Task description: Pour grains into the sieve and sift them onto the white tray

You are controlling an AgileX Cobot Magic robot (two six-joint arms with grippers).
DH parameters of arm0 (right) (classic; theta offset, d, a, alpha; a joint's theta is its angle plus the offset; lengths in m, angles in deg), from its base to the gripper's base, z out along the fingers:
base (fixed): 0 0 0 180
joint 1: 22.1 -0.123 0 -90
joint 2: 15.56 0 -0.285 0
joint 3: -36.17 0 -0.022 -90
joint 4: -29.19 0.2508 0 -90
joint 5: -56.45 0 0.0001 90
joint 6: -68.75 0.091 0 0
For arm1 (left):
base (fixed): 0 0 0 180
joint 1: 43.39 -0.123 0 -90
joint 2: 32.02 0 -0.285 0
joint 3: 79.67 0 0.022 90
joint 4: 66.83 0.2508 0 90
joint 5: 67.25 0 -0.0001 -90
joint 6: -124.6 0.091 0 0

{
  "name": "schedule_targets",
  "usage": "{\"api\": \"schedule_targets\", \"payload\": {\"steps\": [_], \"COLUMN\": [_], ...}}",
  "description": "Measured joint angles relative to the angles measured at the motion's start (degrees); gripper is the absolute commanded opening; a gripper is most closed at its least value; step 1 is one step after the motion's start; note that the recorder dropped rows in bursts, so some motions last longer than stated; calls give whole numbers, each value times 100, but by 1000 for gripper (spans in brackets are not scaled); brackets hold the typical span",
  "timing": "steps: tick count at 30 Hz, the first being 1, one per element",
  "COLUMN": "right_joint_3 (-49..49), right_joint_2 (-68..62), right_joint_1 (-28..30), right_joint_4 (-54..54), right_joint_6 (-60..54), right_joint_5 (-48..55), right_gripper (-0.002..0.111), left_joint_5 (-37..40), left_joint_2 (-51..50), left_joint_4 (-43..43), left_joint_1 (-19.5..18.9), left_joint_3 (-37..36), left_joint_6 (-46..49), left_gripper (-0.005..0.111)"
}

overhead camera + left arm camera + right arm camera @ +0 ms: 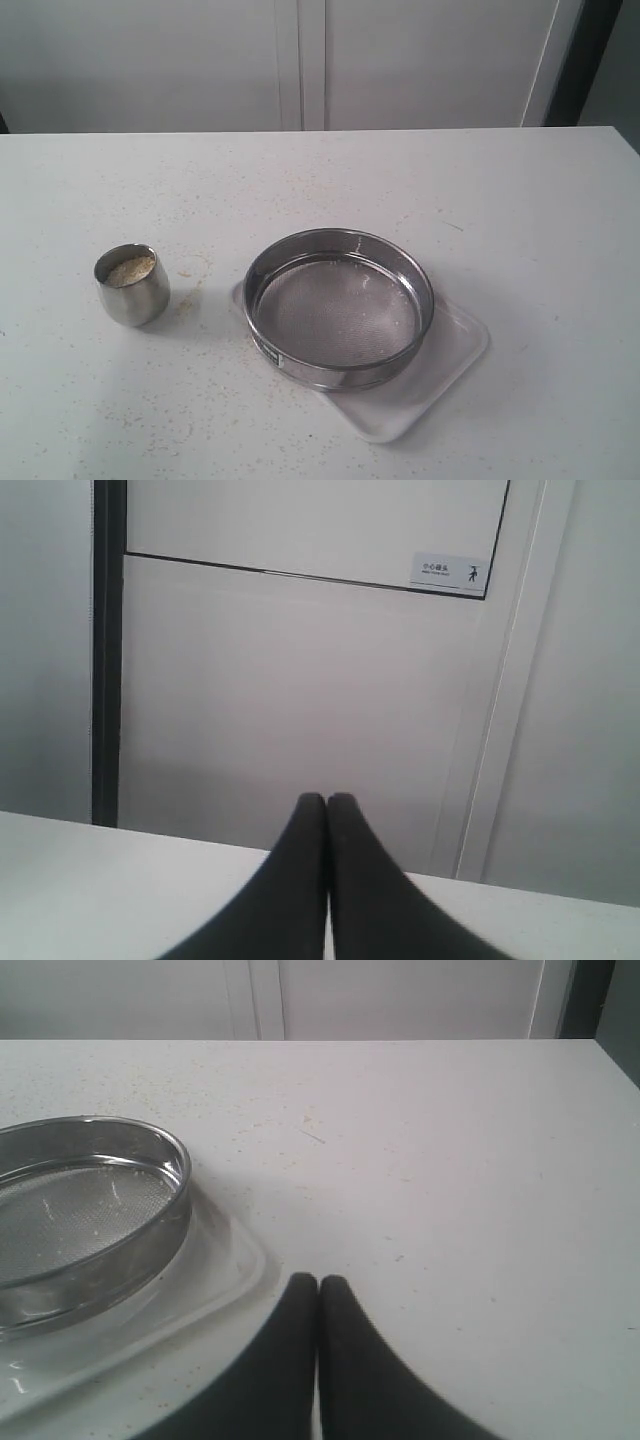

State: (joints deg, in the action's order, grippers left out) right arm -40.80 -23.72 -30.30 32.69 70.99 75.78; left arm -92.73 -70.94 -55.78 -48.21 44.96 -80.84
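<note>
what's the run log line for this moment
phase: pre-pour | grains: in cup | sieve: on white tray | left gripper, right gripper: jaws shut, empty

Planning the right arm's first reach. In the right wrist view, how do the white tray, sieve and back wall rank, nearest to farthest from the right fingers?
1. white tray, its corner just beside the right fingers.
2. sieve, standing on the tray behind that corner.
3. back wall, beyond the table's far edge.

Sieve [338, 308] on white tray [455, 350], grain-filled cup [132, 285] left.
</note>
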Motion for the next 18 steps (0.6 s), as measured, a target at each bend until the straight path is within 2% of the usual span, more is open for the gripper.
{"api": "schedule_targets", "payload": {"steps": [6,12,18], "right_joint_3": [0,0,0], "right_joint_2": [0,0,0], "right_joint_1": [0,0,0], "right_joint_4": [0,0,0], "right_joint_6": [0,0,0], "right_joint_5": [0,0,0], "right_gripper": [0,0,0], "left_joint_5": [-434,-563,-1399], "left_joint_2": [-702,-1312,-1817], "left_joint_4": [419,1305,2396], "left_joint_1": [0,0,0], "left_joint_3": [43,43,43], "left_joint_6": [-288,-555,-1229], "left_gripper": [0,0,0]}}
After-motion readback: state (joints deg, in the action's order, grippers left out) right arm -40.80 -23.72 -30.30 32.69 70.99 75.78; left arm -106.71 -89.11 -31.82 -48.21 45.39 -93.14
